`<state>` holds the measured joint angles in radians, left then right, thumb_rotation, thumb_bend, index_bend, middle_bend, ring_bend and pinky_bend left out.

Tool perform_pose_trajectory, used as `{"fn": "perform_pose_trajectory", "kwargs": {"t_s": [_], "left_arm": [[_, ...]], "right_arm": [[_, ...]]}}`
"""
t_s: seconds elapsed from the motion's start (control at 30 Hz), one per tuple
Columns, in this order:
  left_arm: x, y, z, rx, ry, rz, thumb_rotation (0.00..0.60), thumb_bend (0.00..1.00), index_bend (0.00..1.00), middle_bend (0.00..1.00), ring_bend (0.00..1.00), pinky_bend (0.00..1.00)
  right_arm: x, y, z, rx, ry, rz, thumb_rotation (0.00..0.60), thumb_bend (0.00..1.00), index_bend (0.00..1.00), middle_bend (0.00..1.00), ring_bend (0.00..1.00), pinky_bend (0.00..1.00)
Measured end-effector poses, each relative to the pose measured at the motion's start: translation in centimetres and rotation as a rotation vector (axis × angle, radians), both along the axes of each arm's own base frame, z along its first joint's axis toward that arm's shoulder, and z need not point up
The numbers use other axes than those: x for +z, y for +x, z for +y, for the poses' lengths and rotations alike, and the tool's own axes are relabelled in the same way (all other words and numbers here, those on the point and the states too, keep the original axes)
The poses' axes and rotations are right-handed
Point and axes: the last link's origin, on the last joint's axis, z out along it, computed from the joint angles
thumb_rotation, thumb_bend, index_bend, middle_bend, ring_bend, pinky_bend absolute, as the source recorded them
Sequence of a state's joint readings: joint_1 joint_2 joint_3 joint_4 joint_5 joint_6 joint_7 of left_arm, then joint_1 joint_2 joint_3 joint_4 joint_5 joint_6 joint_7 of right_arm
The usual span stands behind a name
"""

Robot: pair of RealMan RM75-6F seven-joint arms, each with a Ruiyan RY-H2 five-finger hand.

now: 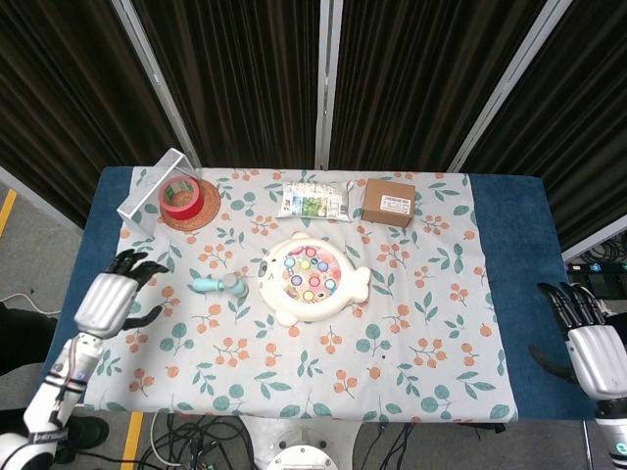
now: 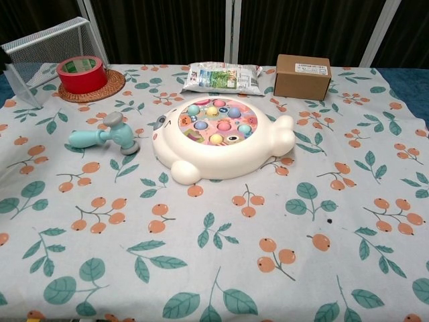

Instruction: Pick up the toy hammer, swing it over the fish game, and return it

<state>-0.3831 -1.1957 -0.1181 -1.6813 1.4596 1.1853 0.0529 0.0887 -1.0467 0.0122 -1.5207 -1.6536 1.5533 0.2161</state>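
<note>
Nearest the robot, two hands show in the head view. The left hand (image 1: 110, 297) hovers over the table's 9 o'clock edge with its fingers spread apart, holding nothing. The right hand (image 1: 591, 345) hangs off the table at about 4 o'clock, fingers also apart and empty. Both stand well apart from the toys.

Mid-table lies one toy hammer (image 2: 104, 135), flat on the cloth, its teal handle pointing to 9 o'clock and its grey head just beside the fish game (image 2: 218, 137), at the game's 9 o'clock. There is one fish game, white, with a pink well of coloured fish, at the centre of the floral tablecloth (image 2: 221, 255).

At the far side, from 10 o'clock across to 1 o'clock: one red tape roll (image 2: 81, 72) on one woven coaster (image 2: 107, 89), one wire basket (image 2: 40, 47) tipped up just behind them, one snack packet (image 2: 222, 76), and one cardboard box (image 2: 303, 76)
</note>
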Motion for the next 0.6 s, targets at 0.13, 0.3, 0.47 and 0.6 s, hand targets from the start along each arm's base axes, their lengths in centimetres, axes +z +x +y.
{"fn": "perform_pose_trajectory", "kwargs": {"t_s": [0.13, 0.3, 0.47, 0.6], "left_arm": [[-2.6, 1.7, 3.6, -0.014, -0.106, 0.000, 0.600, 0.27, 0.28, 0.27, 0.14, 0.11], [-5.6, 2.7, 6.4, 0.023, -0.186, 0.016, 0.600, 0.27, 0.28, 0.27, 0.14, 0.11], [-8.1, 3.1, 7.5, 0.067, -0.251, 0.027, 0.600, 0.29, 0.32, 0.27, 0.14, 0.11], [-8.9, 3.4, 7.2, 0.067, -0.271, 0.023, 0.600, 0.29, 0.32, 0.27, 0.14, 0.11]], "right_arm": [[0.2, 0.1, 0.1, -0.004, -0.009, 0.011, 0.600, 0.15, 0.04, 0.11, 0.00, 0.00], [0.3, 0.2, 0.0, -0.013, -0.019, 0.021, 0.600, 0.15, 0.04, 0.11, 0.00, 0.00], [0.3, 0.1, -0.1, -0.028, -0.015, 0.023, 0.600, 0.15, 0.04, 0.11, 0.00, 0.00], [0.2, -0.1, -0.1, -0.039, -0.010, 0.022, 0.600, 0.15, 0.04, 0.12, 0.00, 0.00]]}}
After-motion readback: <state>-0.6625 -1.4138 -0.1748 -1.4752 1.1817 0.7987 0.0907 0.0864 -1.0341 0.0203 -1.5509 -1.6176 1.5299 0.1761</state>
